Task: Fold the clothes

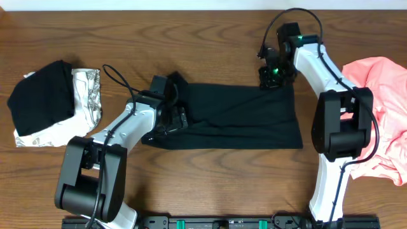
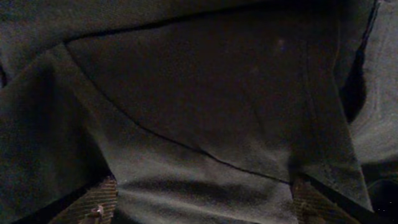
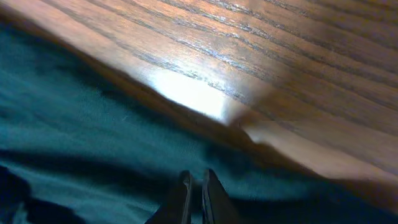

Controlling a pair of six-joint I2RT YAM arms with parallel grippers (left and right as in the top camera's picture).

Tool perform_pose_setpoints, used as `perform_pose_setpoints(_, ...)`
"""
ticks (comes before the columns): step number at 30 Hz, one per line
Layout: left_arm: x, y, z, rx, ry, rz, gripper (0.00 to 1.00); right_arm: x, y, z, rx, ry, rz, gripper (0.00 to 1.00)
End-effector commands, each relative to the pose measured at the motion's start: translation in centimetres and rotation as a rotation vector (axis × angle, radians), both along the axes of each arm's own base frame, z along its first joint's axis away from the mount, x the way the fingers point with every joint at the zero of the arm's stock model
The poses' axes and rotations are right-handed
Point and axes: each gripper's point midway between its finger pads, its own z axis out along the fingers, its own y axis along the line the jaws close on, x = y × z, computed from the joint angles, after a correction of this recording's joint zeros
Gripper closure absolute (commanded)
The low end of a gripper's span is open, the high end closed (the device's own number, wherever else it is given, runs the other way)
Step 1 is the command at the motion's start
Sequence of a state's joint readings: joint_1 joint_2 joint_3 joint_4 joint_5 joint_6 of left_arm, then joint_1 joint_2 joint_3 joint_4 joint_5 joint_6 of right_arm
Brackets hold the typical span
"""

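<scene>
Altogether four garments, black T-shirt (image 1: pixel 241 117) spread, black bundle (image 1: pixel 41 95), patterned garment (image 1: pixel 89 95), pink garment (image 1: pixel 388 114), left gripper (image 1: pixel 178 117) wide, right gripper (image 3: pixel 198 185) shut.

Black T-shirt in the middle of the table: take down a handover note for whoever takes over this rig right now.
Left gripper: open, fingers spread, down on the left end of the plain black short-sleeved T-shirt.
Right gripper: shut at the shirt's far right corner, apparently pinching the cloth.
Things: the T-shirt lies as a flat band mid-table. A folded black garment rests partly on a white-grey patterned garment at the left. A crumpled salmon-pink garment lies at the right edge.
Done: the two left garments look folded.
Left: finish folding the T-shirt, then fold the pink one.
</scene>
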State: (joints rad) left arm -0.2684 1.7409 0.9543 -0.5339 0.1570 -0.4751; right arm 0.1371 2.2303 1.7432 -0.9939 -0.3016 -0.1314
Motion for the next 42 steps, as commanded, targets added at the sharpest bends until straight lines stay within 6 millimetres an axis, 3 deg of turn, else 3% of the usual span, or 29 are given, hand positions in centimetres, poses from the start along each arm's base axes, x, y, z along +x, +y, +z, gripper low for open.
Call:
perform_pose_setpoints(1, -2.3, 1.7, -2.6, 0.059, 0.093, 0.029, 0.09, -0.6, 0.5, -0.7, -0.010, 0.006, -0.003, 0.93)
perform_pose_setpoints(10, -2.3, 1.7, -2.6, 0.059, 0.093, 0.029, 0.09, -0.4, 0.7, -3.0, -0.006, -0.019, -0.034, 0.92)
perform_pose_setpoints(21, -2.5, 1.8, -2.6, 0.061, 0.101, 0.029, 0.09, 5.2, 0.5, -3.1, 0.010, -0.240, -0.191, 0.83)
perform_pose_setpoints(24, -2.6, 1.8, -2.6, 0.062, 0.105, 0.029, 0.09, 5.9, 0.1, -3.0, -0.011, -0.272, -0.206, 0.74)
perform_pose_setpoints(28, -2.6, 1.8, -2.6, 0.063, 0.108, 0.029, 0.09, 5.7, -0.8, -3.2, -0.050, -0.263, -0.220, 0.73)
perform_pose_setpoints(32, -2.6, 1.8, -2.6, 0.063, 0.107, 0.029, 0.09, 5.5, -1.4, -3.3, -0.054, -0.249, -0.230, 0.55)
perform_pose_setpoints(37, -2.6, 1.8, -2.6, 0.063, 0.108, 0.029, 0.09, 5.9, -2.0, -0.6, -0.046, -0.288, -0.246, 0.42)
perform_pose_setpoints(42, -2.6, 1.8, -2.6, 0.063, 0.108, 0.028, 0.09, 5.9, -2.5, 5.4, -0.026, -0.374, -0.260, 0.37)
